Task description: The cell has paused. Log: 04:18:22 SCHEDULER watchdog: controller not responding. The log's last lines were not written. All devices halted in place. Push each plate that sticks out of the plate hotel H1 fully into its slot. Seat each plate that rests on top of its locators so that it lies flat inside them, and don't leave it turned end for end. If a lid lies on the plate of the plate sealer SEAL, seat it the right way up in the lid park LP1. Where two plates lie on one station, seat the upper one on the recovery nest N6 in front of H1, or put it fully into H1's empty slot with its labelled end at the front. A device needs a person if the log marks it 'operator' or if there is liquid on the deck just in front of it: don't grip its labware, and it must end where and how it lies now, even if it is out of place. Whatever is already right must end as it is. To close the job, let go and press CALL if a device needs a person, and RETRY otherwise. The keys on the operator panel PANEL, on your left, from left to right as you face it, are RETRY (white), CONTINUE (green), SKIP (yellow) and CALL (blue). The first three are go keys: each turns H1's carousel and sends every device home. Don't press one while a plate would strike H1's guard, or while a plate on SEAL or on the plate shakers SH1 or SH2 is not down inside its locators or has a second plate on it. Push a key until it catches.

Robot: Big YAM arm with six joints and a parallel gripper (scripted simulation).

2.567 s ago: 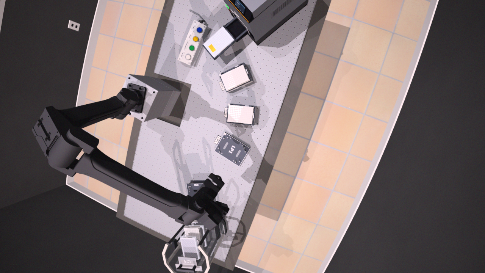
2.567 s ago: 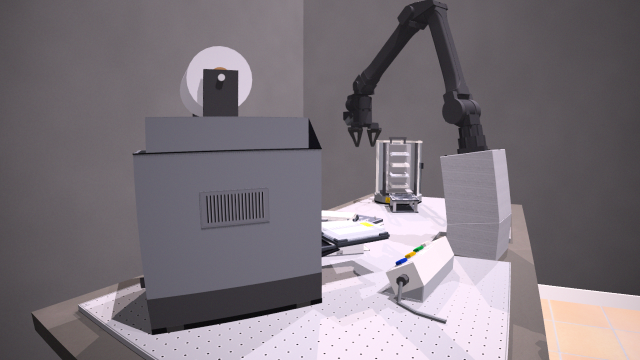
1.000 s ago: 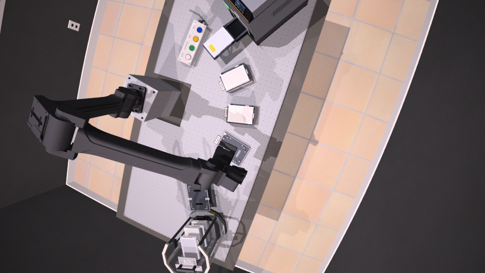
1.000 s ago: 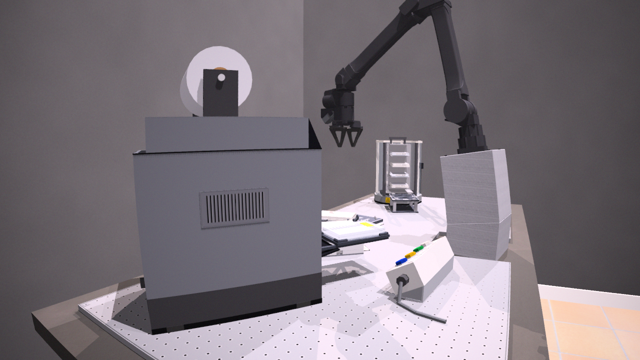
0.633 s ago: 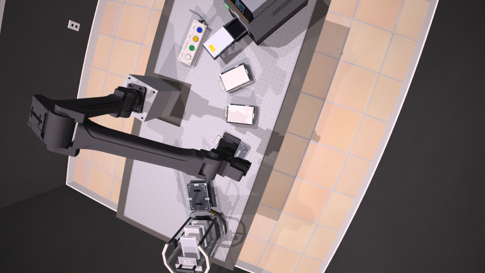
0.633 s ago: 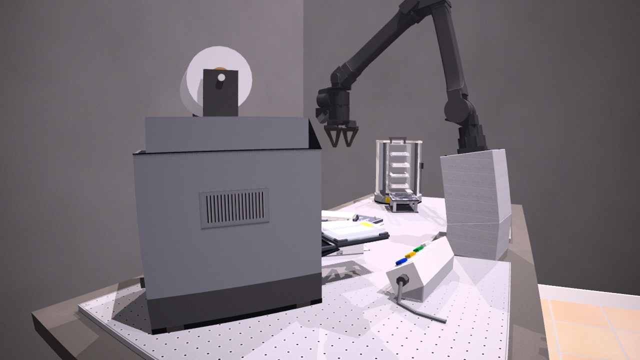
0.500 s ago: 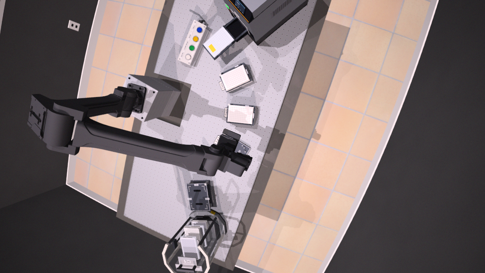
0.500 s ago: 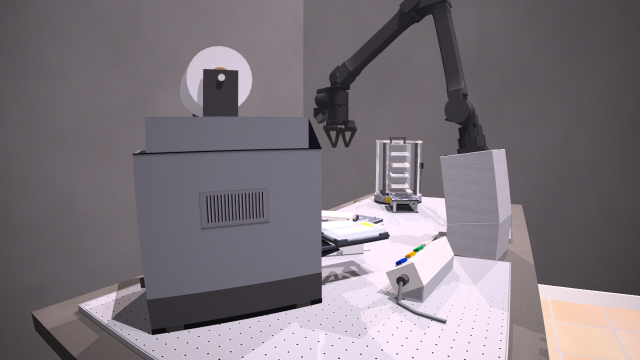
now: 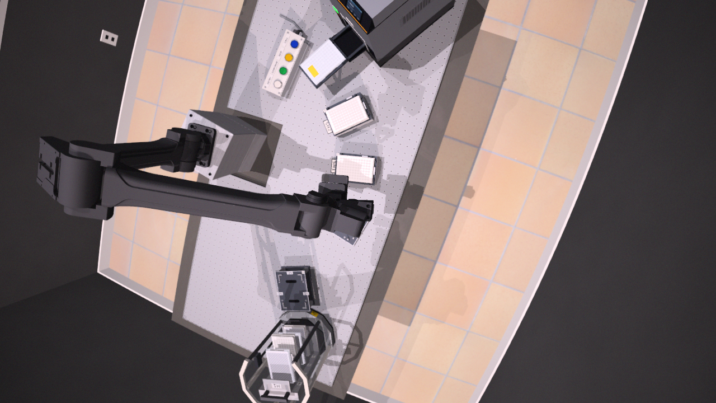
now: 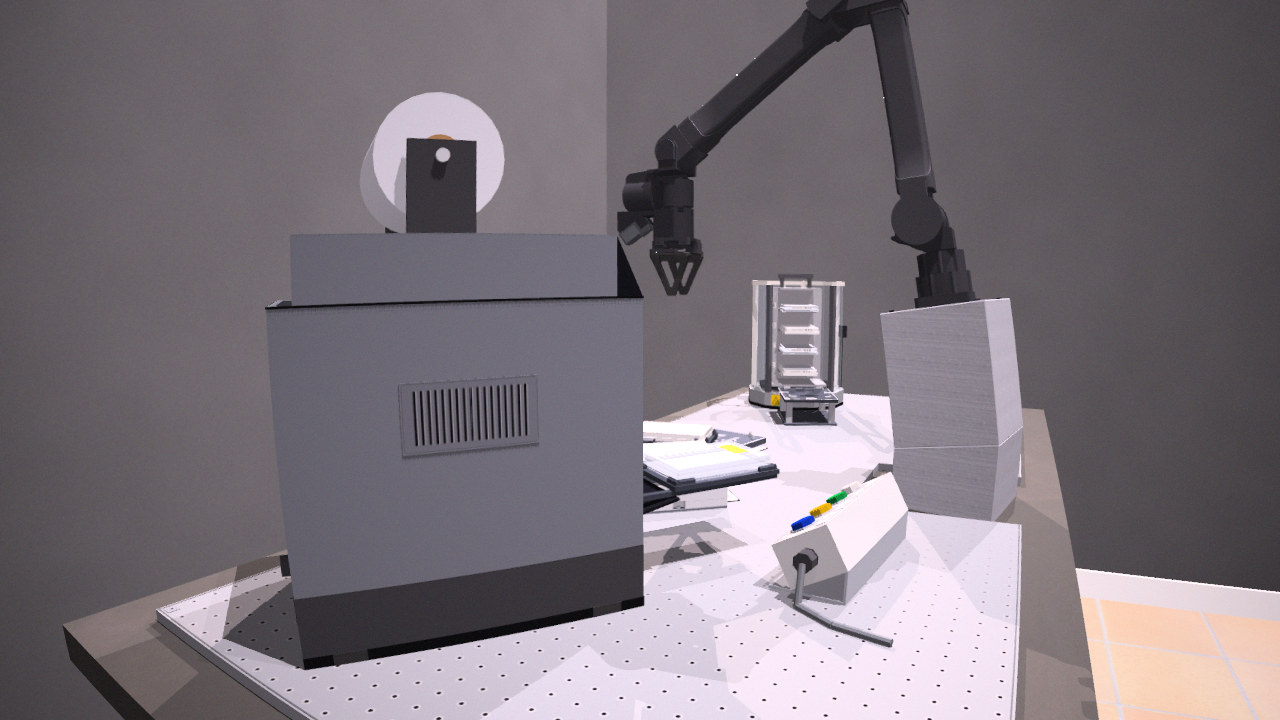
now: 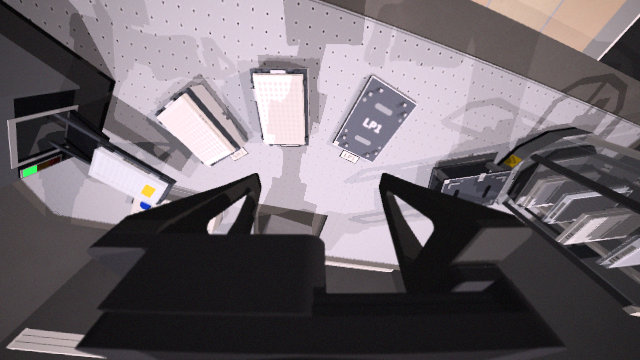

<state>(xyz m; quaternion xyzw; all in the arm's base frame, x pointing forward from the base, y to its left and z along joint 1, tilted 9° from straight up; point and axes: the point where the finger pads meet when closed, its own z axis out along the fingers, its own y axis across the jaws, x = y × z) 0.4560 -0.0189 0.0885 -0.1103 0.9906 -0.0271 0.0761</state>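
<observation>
A room with dark grey walls and a floor (image 9: 525, 210) of pale orange tiles was seen. A long counter (image 9: 235, 280) topped with a white perforated board stood in it. At one end a large grey machine (image 10: 456, 429) was placed, a plate with a yellow patch (image 9: 323, 62) lying on its extended tray. At the other end a glass-walled plate tower (image 9: 287, 358) was set, with a dark nest (image 9: 294, 288) just in front of it. Two white plates (image 9: 347, 114) (image 9: 356, 168) lay between the machine and the lid holder marked LP1 (image 11: 374, 118). A button box (image 9: 284, 62) was near the machine. The pincer (image 11: 320, 187) was held high above the counter, spread wide, with nothing gripped or touched.
</observation>
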